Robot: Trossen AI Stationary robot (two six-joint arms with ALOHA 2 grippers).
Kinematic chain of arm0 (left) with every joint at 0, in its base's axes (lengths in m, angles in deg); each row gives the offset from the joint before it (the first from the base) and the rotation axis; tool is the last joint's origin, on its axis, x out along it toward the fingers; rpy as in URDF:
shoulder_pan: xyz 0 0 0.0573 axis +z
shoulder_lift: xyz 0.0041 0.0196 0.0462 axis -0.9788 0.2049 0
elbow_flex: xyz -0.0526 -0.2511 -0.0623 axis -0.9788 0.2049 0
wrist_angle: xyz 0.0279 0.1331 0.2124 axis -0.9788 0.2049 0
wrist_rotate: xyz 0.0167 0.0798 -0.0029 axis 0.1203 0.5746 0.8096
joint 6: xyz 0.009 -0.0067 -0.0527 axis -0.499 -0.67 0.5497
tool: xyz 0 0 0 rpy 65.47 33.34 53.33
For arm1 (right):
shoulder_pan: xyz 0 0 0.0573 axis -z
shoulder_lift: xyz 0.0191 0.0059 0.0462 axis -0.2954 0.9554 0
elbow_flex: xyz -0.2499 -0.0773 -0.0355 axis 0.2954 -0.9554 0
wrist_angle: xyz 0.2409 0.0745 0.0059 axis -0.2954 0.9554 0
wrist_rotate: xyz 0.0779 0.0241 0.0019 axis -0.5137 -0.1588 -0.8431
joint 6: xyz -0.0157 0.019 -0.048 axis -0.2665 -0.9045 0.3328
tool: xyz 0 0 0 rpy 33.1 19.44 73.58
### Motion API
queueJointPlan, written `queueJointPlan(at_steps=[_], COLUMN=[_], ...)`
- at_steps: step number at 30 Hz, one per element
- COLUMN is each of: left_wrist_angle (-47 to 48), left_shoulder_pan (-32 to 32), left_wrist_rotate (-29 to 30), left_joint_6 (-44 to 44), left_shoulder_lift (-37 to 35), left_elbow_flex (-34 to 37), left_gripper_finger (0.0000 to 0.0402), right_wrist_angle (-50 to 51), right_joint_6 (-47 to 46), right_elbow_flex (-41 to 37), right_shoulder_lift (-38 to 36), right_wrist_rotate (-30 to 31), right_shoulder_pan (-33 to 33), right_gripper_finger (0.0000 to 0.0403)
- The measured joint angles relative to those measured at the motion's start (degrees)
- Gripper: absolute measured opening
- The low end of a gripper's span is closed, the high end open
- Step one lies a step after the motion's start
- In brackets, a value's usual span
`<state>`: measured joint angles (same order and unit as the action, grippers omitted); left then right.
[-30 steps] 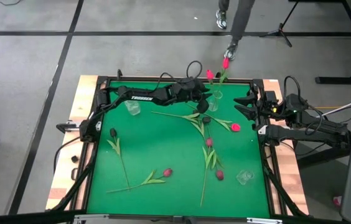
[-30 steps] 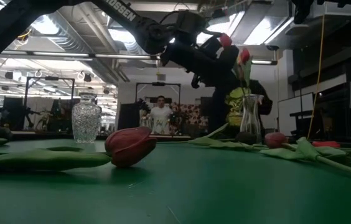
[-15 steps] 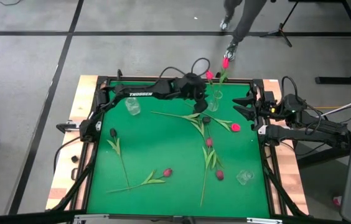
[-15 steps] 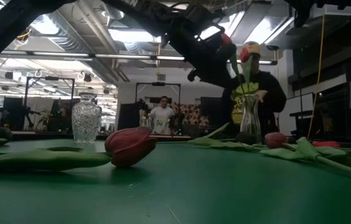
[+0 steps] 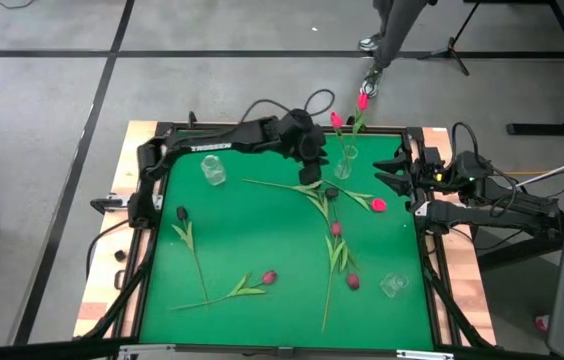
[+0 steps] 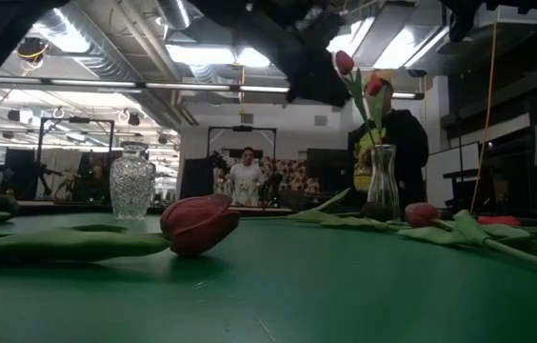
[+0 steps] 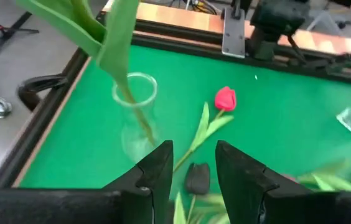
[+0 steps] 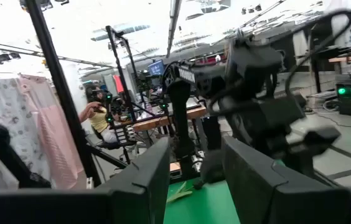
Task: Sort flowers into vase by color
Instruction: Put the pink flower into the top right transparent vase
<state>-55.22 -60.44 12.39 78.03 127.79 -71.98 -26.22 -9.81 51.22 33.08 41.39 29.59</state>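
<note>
With two pink tulips standing in the vase at the far right of the mat, the left gripper hangs just left of that vase, above a dark bud. Its fingers stand apart with nothing between them; the left wrist view looks past them down onto the dark bud, with a pink bud farther off and the vase beside. I judge one placement is done and the next pick is about to begin.

Most flowers lie loose on the mat. Stems cross in a cluster at the centre, near the dark bud. A pink bud lies to the right, close to the right gripper. Maroon buds lie nearer: one in the middle, one lower right, one left of that. A black bud rests at the left. A second vase stands empty at the far left, and a small glass sits near right.

The right arm waits at the right edge, fingers apart and empty.

The next move, as I read it, calls for drawing the left gripper back to the left and reaching the right gripper in to the pink tulip at the right without catching the crossed neighbours, then carrying it to the vase that suits its colour.
</note>
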Motion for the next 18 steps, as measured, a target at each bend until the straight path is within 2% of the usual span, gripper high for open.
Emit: queueJointPlan(at_steps=[4, 8, 14, 18], left_wrist_angle=[3.81, 1.35, -17.76, -28.5], left_shoulder_pan=[-0.08, -1.69, -6.03, -9.2], left_wrist_rotate=[0.11, 0.05, 1.37, 7.01], left_joint_6=[-0.92, -0.13, 5.32, 9.02], left_shoulder_lift=[-5.74, -13.22, -27.96, -35.81], left_elbow_flex=[4.25, 14.36, 34.84, 44.58], left_gripper_finger=[0.0118, 0.0118, 0.0118, 0.0118], right_wrist_angle=[0.51, 5.51, 15.81, 17.3], right_joint_6=[0.0, -0.06, -0.37, -0.18], right_elbow_flex=[0.0, 0.02, 0.02, 0.07], right_shoulder_lift=[-0.02, 0.04, 3.49, 11.4], right_wrist_rotate=[-0.19, 0.94, 11.56, 13.23], right_shoulder_pan=[-0.02, -0.04, 0.0, -0.01], right_gripper_finger=[0.0145, 0.0145, 0.0145, 0.0145])
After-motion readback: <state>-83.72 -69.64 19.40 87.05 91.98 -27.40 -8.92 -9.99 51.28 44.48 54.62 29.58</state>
